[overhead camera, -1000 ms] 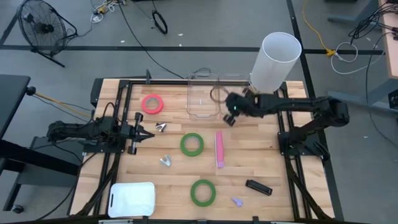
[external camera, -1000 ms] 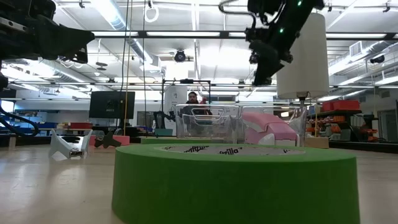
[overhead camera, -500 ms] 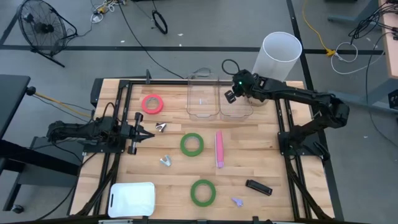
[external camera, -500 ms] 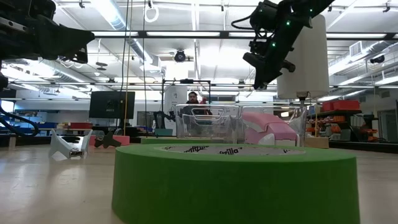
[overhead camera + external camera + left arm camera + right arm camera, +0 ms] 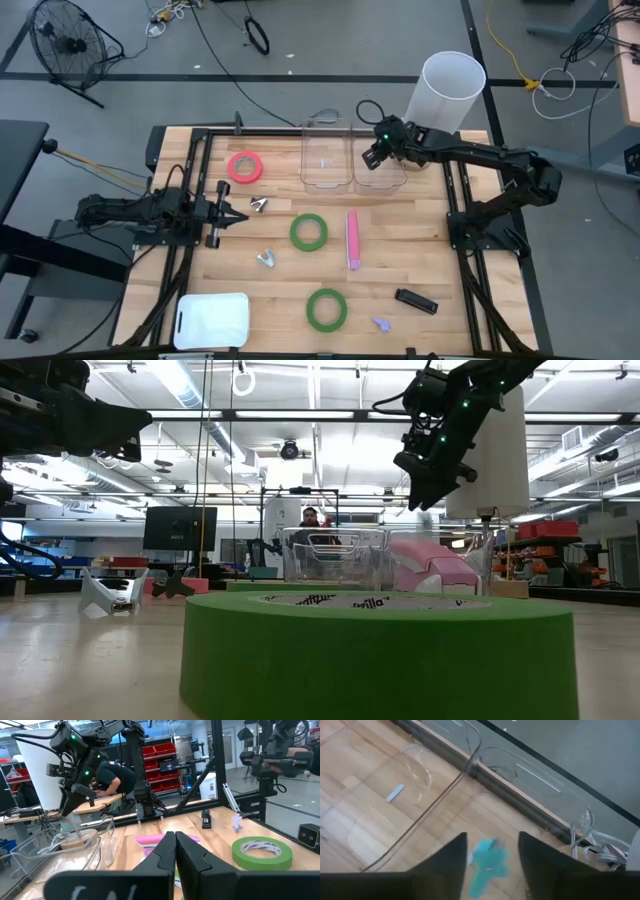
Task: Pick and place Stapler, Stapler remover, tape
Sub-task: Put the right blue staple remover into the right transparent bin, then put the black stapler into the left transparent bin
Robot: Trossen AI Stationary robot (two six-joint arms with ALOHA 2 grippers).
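My right gripper (image 5: 372, 158) hangs open over the right-hand one of two clear bins (image 5: 392, 180) at the table's far edge. In the right wrist view a small teal-blue thing (image 5: 487, 862) shows blurred below the gap between the fingers, over the bin's floor and apart from both of them. A pink-red tape roll (image 5: 245, 166) and two green tape rolls (image 5: 309, 231) (image 5: 326, 308) lie flat on the table. A pink stapler (image 5: 352, 238) lies beside the upper green roll. My left gripper (image 5: 228, 214) rests shut at the table's left.
A tall white cylinder bin (image 5: 445, 98) stands just right of the clear bins. Two small metal pieces (image 5: 259, 204) (image 5: 266, 258), a black stapler (image 5: 414, 300), a small purple piece (image 5: 381, 323) and a white board (image 5: 212, 320) lie on the wooden table.
My right gripper has swung from just in front of the clear bins toward the far edge, over the right-hand clear bin, rolling a little. There it has opened. The teal-blue thing now shows loose below its fingers.
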